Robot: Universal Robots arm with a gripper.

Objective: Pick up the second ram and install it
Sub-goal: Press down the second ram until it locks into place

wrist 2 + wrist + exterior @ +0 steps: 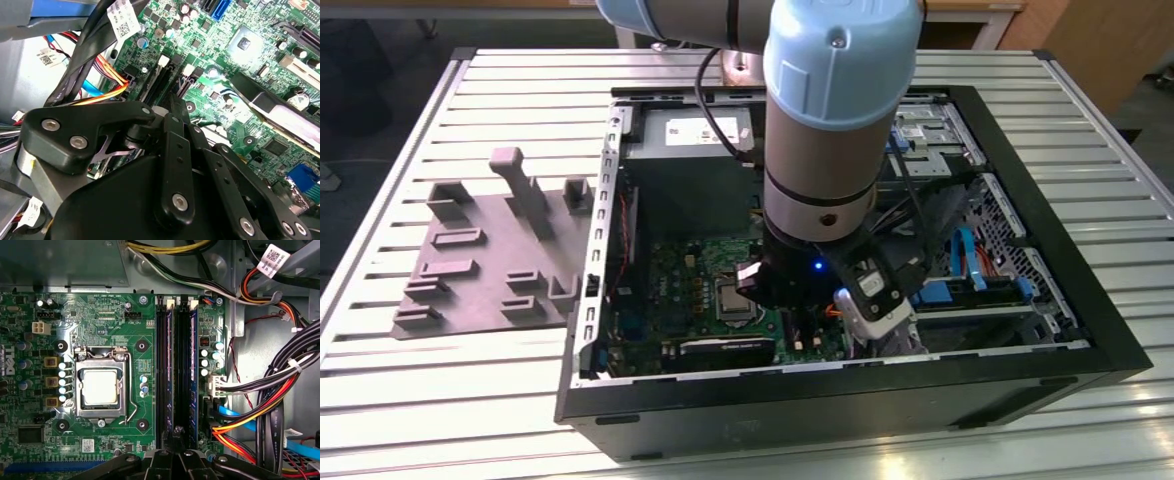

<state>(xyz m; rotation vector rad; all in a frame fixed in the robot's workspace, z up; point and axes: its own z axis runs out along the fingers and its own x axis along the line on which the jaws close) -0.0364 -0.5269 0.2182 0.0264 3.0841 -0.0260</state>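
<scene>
One gripper point(176, 442), fingers pinched narrow, poised over the second ram point(168, 375) seated upright in its motherboard point(100, 330) slot.

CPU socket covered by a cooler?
No. In the first wrist view the CPU sits bare in its socket on the motherboard.

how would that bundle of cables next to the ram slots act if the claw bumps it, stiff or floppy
Probably floppy: the cable bundle sags in loose curves beside the motherboard. It likely springs back somewhat, since ties bunch the wires. Probably light, so a nudge would shift it rather than stop the claw.
</scene>
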